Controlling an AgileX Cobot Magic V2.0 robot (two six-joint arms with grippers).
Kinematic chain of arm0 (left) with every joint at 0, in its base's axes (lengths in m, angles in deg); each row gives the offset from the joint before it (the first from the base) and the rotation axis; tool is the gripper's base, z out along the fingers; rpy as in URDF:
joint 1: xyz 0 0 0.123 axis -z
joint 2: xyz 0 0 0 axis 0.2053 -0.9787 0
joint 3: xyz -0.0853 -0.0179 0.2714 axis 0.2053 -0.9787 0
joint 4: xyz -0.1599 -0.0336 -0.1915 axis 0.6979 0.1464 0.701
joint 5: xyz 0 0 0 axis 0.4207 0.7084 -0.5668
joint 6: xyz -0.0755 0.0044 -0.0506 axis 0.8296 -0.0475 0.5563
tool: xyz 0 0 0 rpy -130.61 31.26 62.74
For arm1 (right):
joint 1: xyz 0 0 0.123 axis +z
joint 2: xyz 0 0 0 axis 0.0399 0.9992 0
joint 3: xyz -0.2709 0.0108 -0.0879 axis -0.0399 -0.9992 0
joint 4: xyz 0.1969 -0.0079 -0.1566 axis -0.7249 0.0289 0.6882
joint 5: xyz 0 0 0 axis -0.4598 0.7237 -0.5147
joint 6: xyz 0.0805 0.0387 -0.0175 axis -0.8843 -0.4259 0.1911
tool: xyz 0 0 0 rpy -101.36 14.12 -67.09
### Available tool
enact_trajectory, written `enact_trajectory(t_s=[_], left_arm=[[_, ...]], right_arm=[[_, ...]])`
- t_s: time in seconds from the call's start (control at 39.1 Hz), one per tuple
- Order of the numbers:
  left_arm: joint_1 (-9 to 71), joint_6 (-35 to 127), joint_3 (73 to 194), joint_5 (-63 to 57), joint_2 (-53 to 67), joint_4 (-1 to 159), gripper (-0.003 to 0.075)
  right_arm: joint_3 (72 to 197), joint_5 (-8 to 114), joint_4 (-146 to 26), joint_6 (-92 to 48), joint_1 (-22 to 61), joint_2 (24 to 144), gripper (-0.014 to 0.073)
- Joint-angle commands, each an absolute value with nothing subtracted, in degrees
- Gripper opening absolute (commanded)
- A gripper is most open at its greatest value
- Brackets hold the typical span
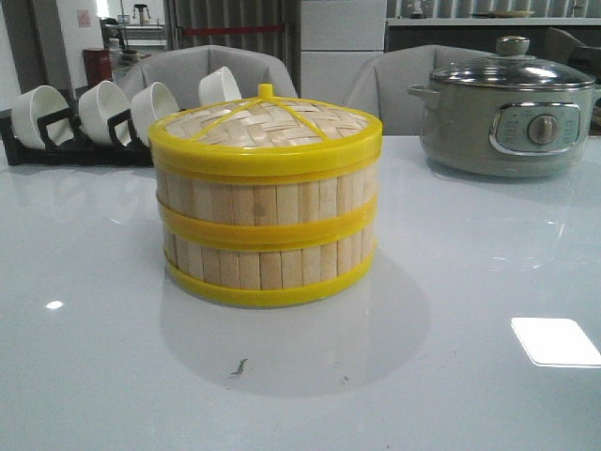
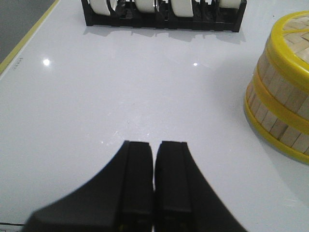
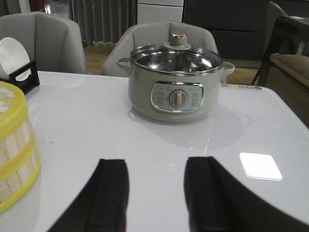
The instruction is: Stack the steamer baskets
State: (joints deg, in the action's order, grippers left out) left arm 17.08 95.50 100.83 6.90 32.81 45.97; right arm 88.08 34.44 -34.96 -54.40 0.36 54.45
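Note:
Two steamer baskets stand stacked in the middle of the table, the upper basket (image 1: 268,197) on the lower basket (image 1: 268,266). The flat woven lid (image 1: 268,127) with yellow rim and knob sits on top. The stack also shows at the edge of the left wrist view (image 2: 282,96) and of the right wrist view (image 3: 14,154). My left gripper (image 2: 154,144) is shut and empty, over bare table well away from the stack. My right gripper (image 3: 157,162) is open and empty over bare table, apart from the stack. Neither gripper shows in the front view.
A black rack with white bowls (image 1: 84,117) stands at the back left, also in the left wrist view (image 2: 164,12). A grey-green electric pot with glass lid (image 1: 512,113) stands at the back right, ahead of my right gripper (image 3: 176,84). Grey chairs stand behind the table.

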Motion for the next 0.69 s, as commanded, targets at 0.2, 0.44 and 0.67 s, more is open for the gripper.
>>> enact_trajectory(t_s=[0.2, 0.44, 0.67], left_arm=[[17.53, 96.0, 102.58, 1.86, 32.62, 46.15, 0.0091], [17.53, 96.0, 102.58, 1.86, 32.62, 46.15, 0.0091], [17.53, 96.0, 102.58, 1.86, 32.62, 46.15, 0.0091]], right_arm=[[89.76, 30.81, -34.25, -53.84, -0.1, 54.45, 0.0067], [89.76, 31.57, -34.25, -53.84, -0.1, 54.45, 0.0067], [89.76, 31.57, -34.25, -53.84, -0.1, 54.45, 0.0067]])
